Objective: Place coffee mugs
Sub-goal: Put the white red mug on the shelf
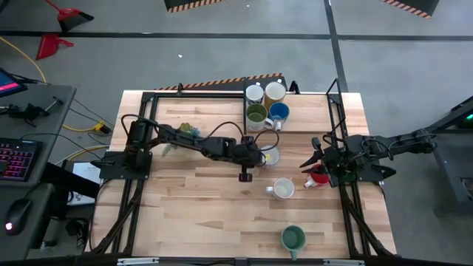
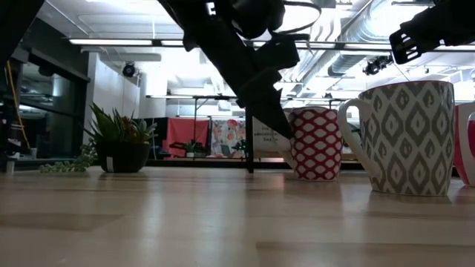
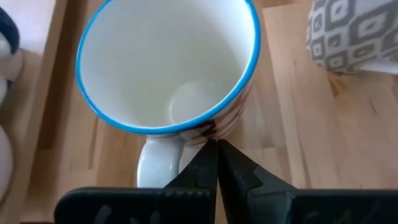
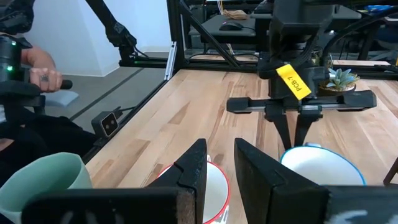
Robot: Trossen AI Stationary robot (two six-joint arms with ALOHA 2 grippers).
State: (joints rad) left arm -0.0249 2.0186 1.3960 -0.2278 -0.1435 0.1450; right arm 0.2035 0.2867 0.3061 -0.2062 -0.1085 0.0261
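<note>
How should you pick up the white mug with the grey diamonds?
Probably by its rim, coming straight down from above. The white ceramic mug with grey diamond pattern stands upright on the wooden table, mouth open, with free space around it. One of the fingers would go inside and one outside, on the wall opposite its handle, which sticks out toward the left arm's side.

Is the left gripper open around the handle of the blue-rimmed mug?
No, the left gripper is shut, its fingertips pressed together just beside the blue-rimmed mug's handle.
</note>
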